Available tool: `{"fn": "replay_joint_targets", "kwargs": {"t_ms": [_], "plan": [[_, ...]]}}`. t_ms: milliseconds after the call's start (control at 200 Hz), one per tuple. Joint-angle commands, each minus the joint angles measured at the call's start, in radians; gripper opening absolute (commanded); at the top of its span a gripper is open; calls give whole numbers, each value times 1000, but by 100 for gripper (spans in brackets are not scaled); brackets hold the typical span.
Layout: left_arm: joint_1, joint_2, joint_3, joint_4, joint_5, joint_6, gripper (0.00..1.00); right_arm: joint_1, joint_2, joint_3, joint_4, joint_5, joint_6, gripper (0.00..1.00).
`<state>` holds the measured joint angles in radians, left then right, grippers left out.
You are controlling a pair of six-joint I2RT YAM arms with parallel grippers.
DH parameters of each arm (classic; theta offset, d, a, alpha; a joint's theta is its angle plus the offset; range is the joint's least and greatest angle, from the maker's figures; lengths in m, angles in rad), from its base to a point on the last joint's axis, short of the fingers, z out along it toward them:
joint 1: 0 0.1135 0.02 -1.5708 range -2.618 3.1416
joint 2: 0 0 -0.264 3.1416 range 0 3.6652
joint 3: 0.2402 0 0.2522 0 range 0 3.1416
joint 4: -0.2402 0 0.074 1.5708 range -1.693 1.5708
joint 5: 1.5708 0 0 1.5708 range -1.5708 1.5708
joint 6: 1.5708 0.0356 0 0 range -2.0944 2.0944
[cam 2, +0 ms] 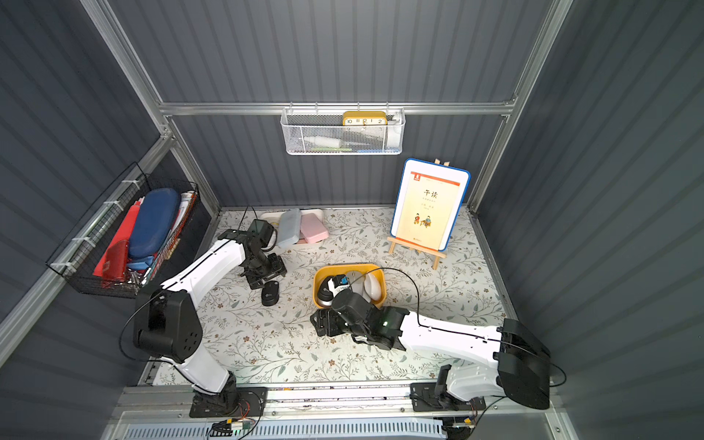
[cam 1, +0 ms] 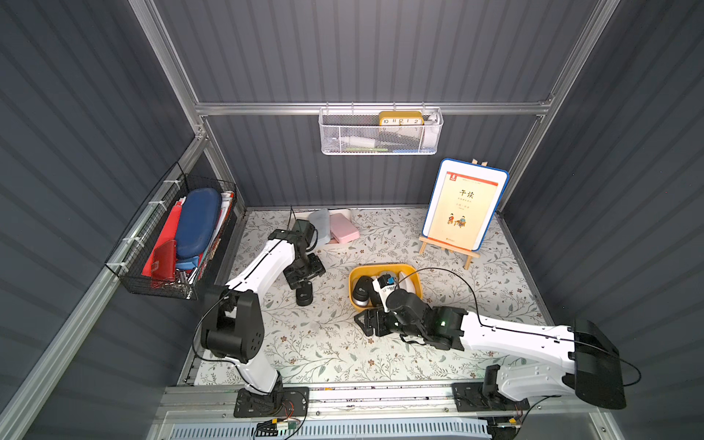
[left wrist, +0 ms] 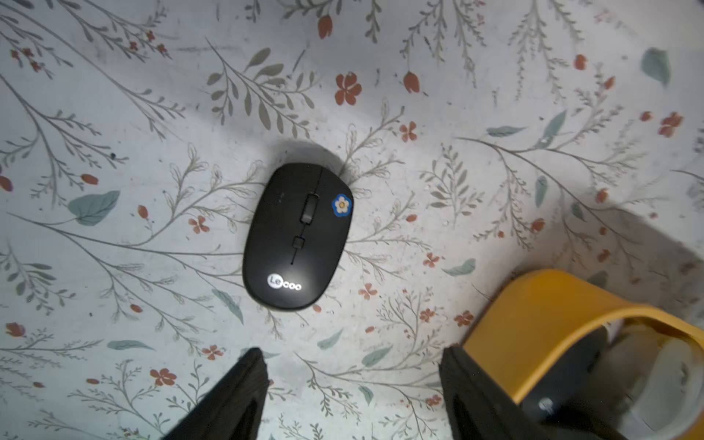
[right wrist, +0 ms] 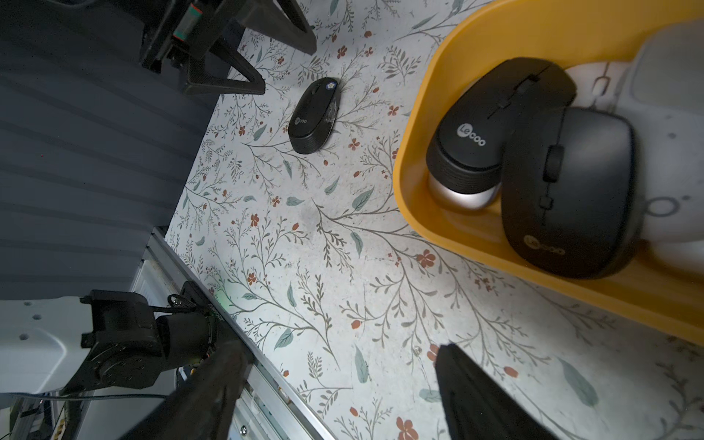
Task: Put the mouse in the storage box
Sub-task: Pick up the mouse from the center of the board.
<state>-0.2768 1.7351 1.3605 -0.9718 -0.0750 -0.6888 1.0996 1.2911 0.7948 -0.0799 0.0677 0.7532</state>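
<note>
In both top views the left arm rises from its base at the near rail, folds at a black joint, and sends its white forearm away toward the back wall. The wrist bends downward, so the left gripper (cam 1: 304,271) (cam 2: 266,271) hangs over the floral cloth (cam 1: 324,343). The mouse (cam 1: 304,295) (cam 2: 269,293), which is black, lies on the cloth just on the near side of that gripper. It is outside the storage box (cam 1: 377,266) (cam 2: 343,266) and to the box's left. The right arm reaches in low from the right with its forearm nearly level. The right gripper (cam 1: 371,323) (cam 2: 324,323) sits over the cloth just beside the box's near left corner.

In the left wrist view the mouse (left wrist: 299,238) lies flat on the cloth, with a small flower sticker on one button, ahead of the left gripper (left wrist: 352,352). Its two dark fingers stand apart, with bare cloth between them and nothing held. A corner of the storage box (left wrist: 533,304) shows to one side, apart from the mouse.

In the right wrist view the right gripper (right wrist: 341,348) also has its fingers spread, with only cloth between them. The storage box (right wrist: 411,152) holds two stored black mice (right wrist: 495,125) (right wrist: 571,190) and a blurred white shape (right wrist: 670,95). The mouse (right wrist: 314,116) rests on the cloth beyond the box, near the parted fingers of the left gripper (right wrist: 287,68).
</note>
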Motion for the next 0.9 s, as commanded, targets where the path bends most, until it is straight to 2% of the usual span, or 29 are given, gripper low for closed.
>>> {"fn": "replay_joint_targets", "kwargs": {"t_ms": [0,120,245,370,690,895], "plan": [[-1,47,-2,-28,-47,37,76,0,-6,-67,92,-10,50,86],[2,47,-38,-23,-91,42,76,-1,73,-75,245,-76,61,86],[17,72,-41,-19,-67,76,76,-19,162,-18,276,-74,26,87],[21,108,-22,-31,-41,110,77,-88,217,48,248,-179,3,87],[84,124,-64,-32,-18,157,79,-101,159,50,208,-208,-18,87],[98,137,-106,23,85,194,79,-101,122,57,170,-183,-43,87]]}}
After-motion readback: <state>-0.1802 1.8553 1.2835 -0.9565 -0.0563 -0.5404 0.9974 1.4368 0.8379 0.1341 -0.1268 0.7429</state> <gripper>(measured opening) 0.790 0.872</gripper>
